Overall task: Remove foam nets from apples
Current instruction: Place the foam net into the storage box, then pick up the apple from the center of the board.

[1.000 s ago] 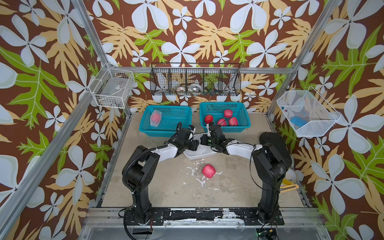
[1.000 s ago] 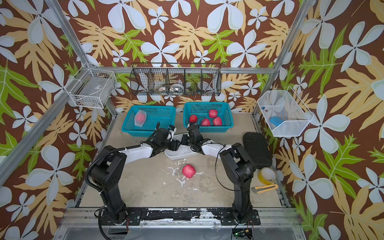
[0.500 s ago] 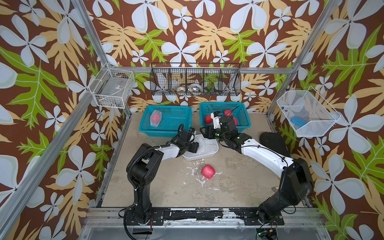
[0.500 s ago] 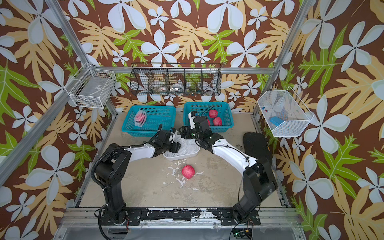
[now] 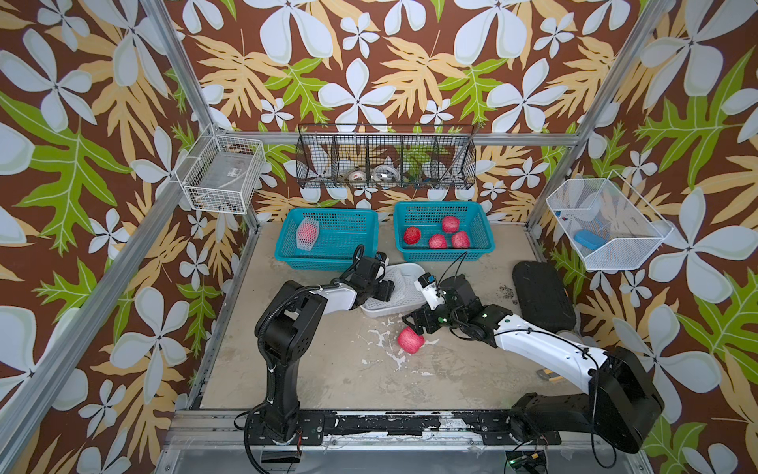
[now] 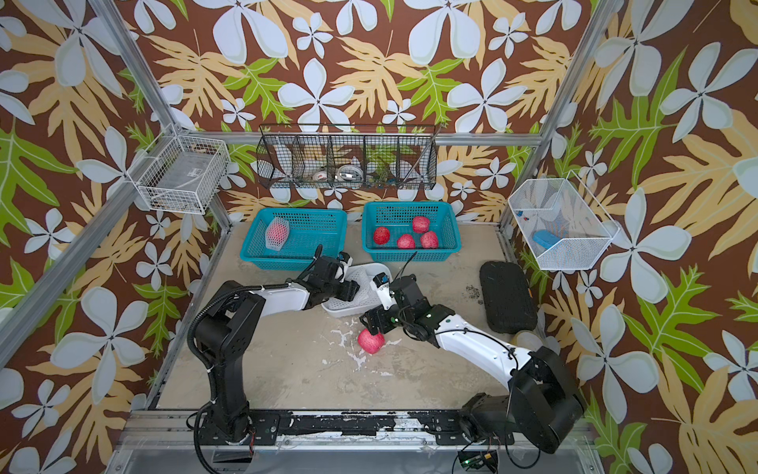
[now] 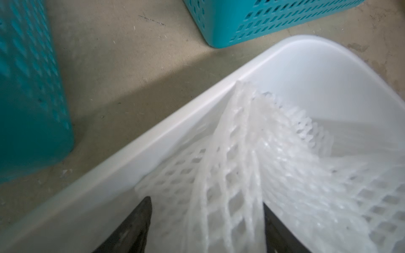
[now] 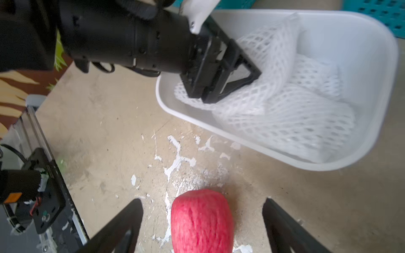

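Right gripper (image 8: 202, 199) spread wide around bare apple (image 8: 201, 221) – no contact. Left gripper (image 7: 205, 201) apart, foam net (image 7: 241, 153) between, in tray (image 7: 109, 175).

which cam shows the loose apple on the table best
The right wrist view: the bare apple fills the foreground, framed by the open right pincer. Both top views show it small. The left wrist view misses it.

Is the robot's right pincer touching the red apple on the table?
Apart. In the right wrist view, the right pincer stands open around the apple, with bare table showing between the apple and each finger.
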